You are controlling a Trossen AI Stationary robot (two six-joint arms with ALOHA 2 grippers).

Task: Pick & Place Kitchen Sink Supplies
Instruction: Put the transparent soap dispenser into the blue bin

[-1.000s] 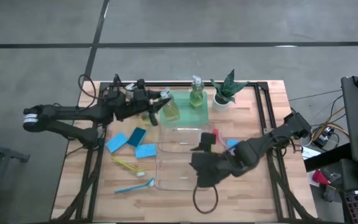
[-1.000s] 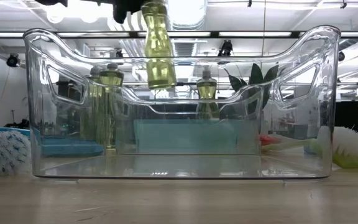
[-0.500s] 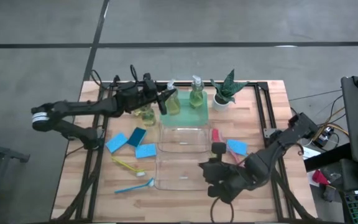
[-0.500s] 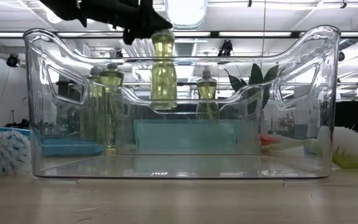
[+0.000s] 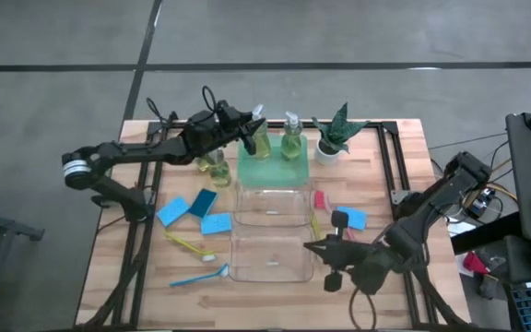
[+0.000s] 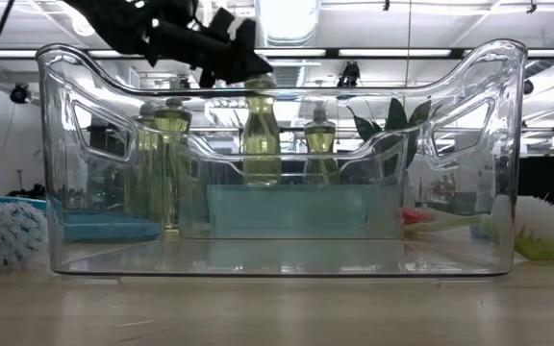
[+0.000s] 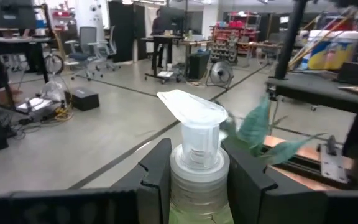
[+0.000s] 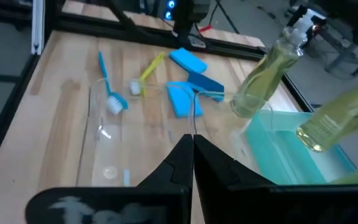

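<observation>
My left gripper (image 5: 247, 129) reaches in from the table's left and is shut on a clear pump bottle (image 5: 260, 146) of yellow-green liquid, over the green tray (image 5: 275, 171). A second bottle (image 5: 290, 140) stands on the tray, and a third (image 5: 215, 167) stands on the table to the tray's left. Blue sponges (image 5: 203, 203), a yellow brush (image 5: 188, 244) and a blue brush (image 5: 199, 275) lie at the left. A red brush (image 5: 319, 198) and another sponge (image 5: 351, 219) lie right of the bins. My right gripper (image 5: 313, 247) is shut on nothing, near the front bin's right side. My left gripper pinches the bottle's neck collar (image 7: 199, 163), just under the pump head, between its two fingers (image 7: 159, 180). The fingers come level from the table's left. The bottle (image 6: 261, 135) hangs upright below them, its base level with the neighbouring bottle's; whether it stands on the tray I cannot tell.
Two clear bins stand in the table's middle, one behind the other (image 5: 270, 205) (image 5: 270, 258); the front one fills the low view. A small potted plant (image 5: 336, 134) stands right of the tray. Black frame rails run along the table's left and right edges.
My left gripper has carried the bottle toward the table's right and down over the green tray; the bottle, tilted before, now hangs upright. My right gripper has drawn back from the far bin toward the table's near edge and right.
</observation>
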